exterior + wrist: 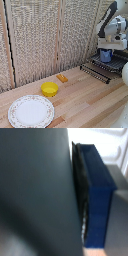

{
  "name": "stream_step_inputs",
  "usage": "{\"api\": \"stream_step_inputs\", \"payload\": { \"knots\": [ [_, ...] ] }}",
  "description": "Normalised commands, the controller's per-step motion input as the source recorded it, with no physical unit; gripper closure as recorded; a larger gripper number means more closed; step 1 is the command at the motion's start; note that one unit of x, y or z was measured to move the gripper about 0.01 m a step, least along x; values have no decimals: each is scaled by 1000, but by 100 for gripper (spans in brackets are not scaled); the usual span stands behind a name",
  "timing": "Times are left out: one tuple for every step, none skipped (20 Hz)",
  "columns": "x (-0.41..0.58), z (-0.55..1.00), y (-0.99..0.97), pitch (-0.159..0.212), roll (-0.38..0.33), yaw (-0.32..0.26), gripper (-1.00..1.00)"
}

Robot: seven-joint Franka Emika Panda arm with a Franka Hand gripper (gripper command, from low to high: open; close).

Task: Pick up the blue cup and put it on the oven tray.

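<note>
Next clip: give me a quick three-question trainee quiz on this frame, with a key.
1. True or false: the blue cup is over the oven tray.
2. What lies nearest the yellow bowl? A) orange block B) blue cup C) oven tray
3. Fill in: the patterned plate is coloured mainly ____.

Key: 1 true, it sits at the claw, above the rack bars; contact with them cannot be told. 2 A. 3 white.

Mock kitchen set up for a robot.
A butcher-block counter [85,100] carries an oven [111,62] tray, patterned plate [31,111] and yellow bowl [49,89], before woven screens [45,35].
</note>
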Motion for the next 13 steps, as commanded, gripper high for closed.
{"api": "stream_step_inputs", "payload": {
  "knots": [
    [57, 657, -166, 0, 32, 0, -100],
    [37, 680, -171, 0, 44, 0, -100],
    [9, 734, -183, 0, 35, 9, -100],
    [69, 751, -100, 0, 0, 35, -100],
    [17, 769, -77, 0, 0, 45, -100],
    [60, 820, -63, 8, 0, 65, -100],
    [80, 943, -49, 9, 0, 69, -100],
    [157, 960, -14, 16, 0, 74, -100],
    [200, 877, -3, 15, 11, 64, -100],
    [226, 654, -49, 27, 36, 41, -100],
    [200, 271, -6, 70, 20, 9, -100],
    [80, 0, 0, 32, 0, -6, -100],
    [26, 0, 0, 0, 0, -5, -100]
  ]
}}
